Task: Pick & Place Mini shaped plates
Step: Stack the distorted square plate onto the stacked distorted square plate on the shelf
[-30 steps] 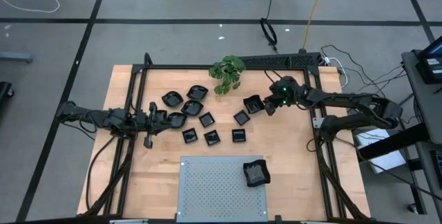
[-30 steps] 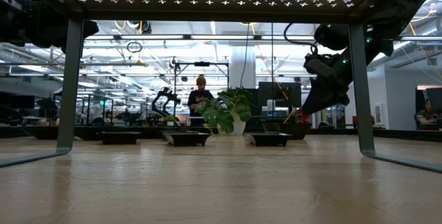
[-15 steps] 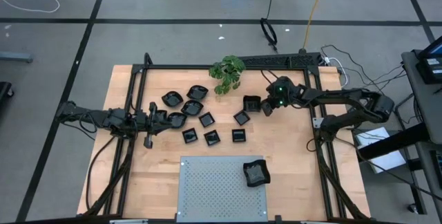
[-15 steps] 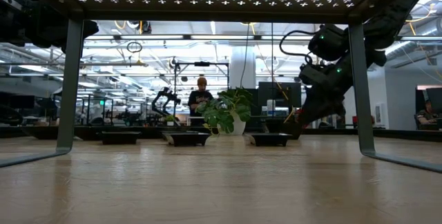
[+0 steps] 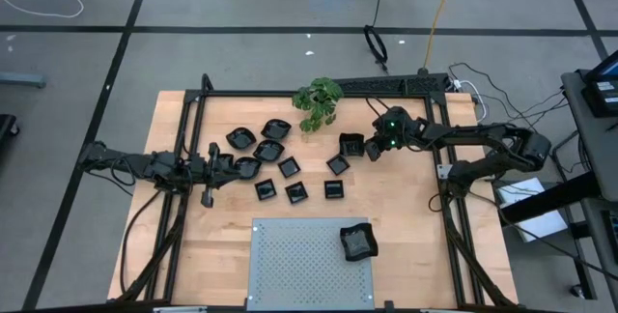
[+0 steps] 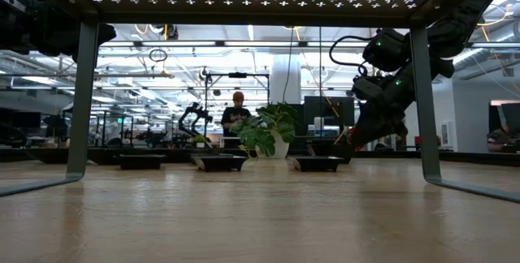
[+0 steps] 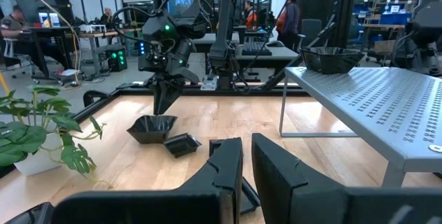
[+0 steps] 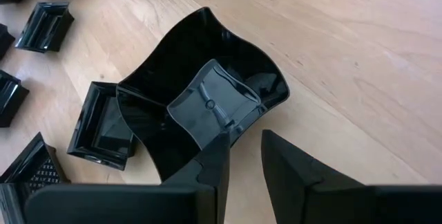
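High view: right gripper [image 5: 375, 149] positioned at the edge of a wavy-edged black plate [image 5: 353, 146], just right of the green leafy plant [image 5: 318, 101] and slightly nearer the perforated metal panel [image 5: 311, 262]. Right wrist view: fingers [image 8: 207, 175] set narrowly apart, straddling the rim of that wavy-edged black plate [image 8: 207, 99]; firm pinch or mere contact cannot be told. Plate resting tilted against a small square plate [image 8: 103, 124], its far side on the wooden table [image 8: 359, 65]. Left wrist view: same plate [image 7: 153, 128] low at the table beneath the right gripper [image 7: 164, 103], touching the small square dish [image 7: 181, 144].

Left of the plant and nearer the panel, a loose cluster of mini shaped plates [image 5: 280, 158] lying on the table [image 5: 406, 245]: rounded ones close to the plant, square ones closer to the panel. One further plate [image 5: 358, 242] seated on top of the panel, at its right corner nearest the plant.

Left gripper [image 5: 214, 159] held at the left margin of the cluster, well left of the plant, fingers [image 7: 228, 175] with a thin gap between them, holding nothing visible.

Low view: plant [image 6: 266, 133] at centre, three dishes [image 6: 219, 162] lined up before it, right gripper [image 6: 370, 133] held still low at its right. Person [image 6: 236, 113] standing in the room behind the plant.
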